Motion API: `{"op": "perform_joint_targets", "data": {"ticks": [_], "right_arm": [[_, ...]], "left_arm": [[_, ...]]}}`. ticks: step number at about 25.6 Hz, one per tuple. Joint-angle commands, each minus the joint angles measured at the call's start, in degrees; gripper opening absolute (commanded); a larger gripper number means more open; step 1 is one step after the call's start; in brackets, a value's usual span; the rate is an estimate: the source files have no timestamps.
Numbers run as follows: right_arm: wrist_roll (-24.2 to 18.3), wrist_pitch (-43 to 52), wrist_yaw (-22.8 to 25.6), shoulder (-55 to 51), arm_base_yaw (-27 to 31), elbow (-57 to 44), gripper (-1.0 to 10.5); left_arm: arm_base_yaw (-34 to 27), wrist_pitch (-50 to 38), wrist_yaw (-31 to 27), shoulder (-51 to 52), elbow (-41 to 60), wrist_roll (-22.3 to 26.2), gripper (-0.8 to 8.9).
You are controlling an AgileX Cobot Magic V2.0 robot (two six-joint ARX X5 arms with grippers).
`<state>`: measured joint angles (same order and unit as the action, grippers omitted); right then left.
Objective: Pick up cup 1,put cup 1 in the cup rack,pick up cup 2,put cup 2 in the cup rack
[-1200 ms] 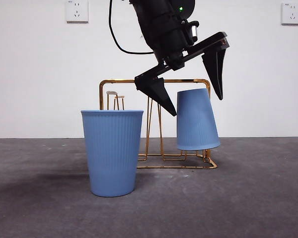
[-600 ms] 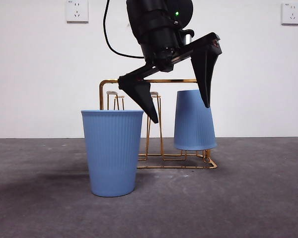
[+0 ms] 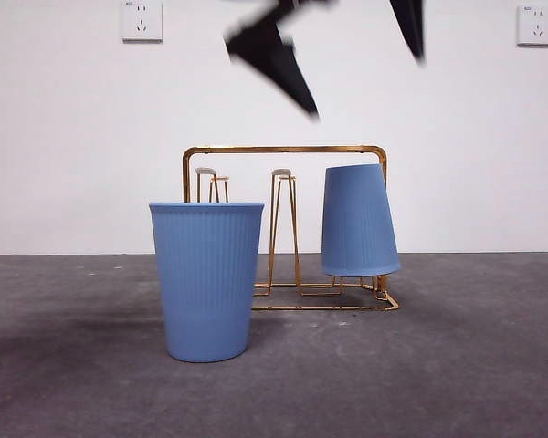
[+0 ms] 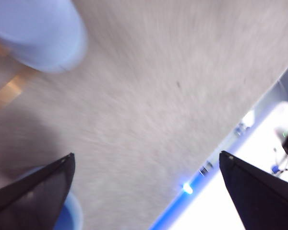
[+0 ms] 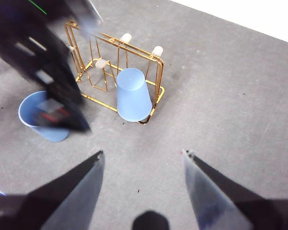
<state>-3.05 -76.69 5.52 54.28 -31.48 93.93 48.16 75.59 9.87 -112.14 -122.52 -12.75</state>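
The gold wire cup rack [image 3: 283, 149] stands at mid-table. One blue ribbed cup [image 3: 359, 219] hangs upside down on its right peg, slightly tilted. A second blue cup [image 3: 207, 278] stands upright in front of the rack's left side. My left gripper [image 3: 367, 88] is open and empty, high above the rack and touching nothing. Its blurred wrist view shows the open jaws [image 4: 145, 155] and the racked cup [image 4: 38, 33]. My right gripper [image 5: 143, 152] is open and empty, well back. It looks down on the rack [image 5: 126, 37], the racked cup [image 5: 132, 96] and the upright cup [image 5: 50, 133].
Two free white-tipped pegs [image 3: 281, 173] stand on the rack left of the hung cup. The left arm [image 5: 43, 62] shows as a dark blur over the upright cup in the right wrist view. A grey table [image 3: 438, 365] and a white wall with sockets [image 3: 142, 20] surround the scene.
The left gripper has risen from beside the racked cup to the top of the picture, jaws still open. The cup stays on its peg, a little straighter.
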Motion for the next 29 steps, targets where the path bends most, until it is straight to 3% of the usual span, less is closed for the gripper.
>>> {"op": "perform_joint_targets", "data": {"ticks": [1,8,14,17,25,29], "right_arm": [[-0.39,0.42,-0.28,-0.09,0.0,-0.48,2.8],[0.07,3.76,-9.35,3.98,0.0,-0.48,2.8],[0.81,9.49,-19.98,16.44,-0.07,-0.48,2.8],[1.38,11.82,-23.56,24.37,-0.5,-0.48,2.8],[3.1,17.75,-22.82,37.48,-5.42,-0.48,2.8],[3.52,18.91,-18.8,43.32,-7.74,-0.48,2.8]], "left_arm": [[0.5,0.02,-4.09,6.62,0.07,1.03,5.01],[0.57,0.02,-16.63,31.01,0.15,1.62,5.01],[0.55,0.02,-18.36,45.72,2.49,1.64,5.01],[0.55,0.0,-22.12,53.66,12.33,1.14,5.01],[0.55,0.0,-28.09,65.55,31.52,-2.51,5.01],[0.55,0.0,-28.37,69.7,38.21,-4.42,5.01]]}}
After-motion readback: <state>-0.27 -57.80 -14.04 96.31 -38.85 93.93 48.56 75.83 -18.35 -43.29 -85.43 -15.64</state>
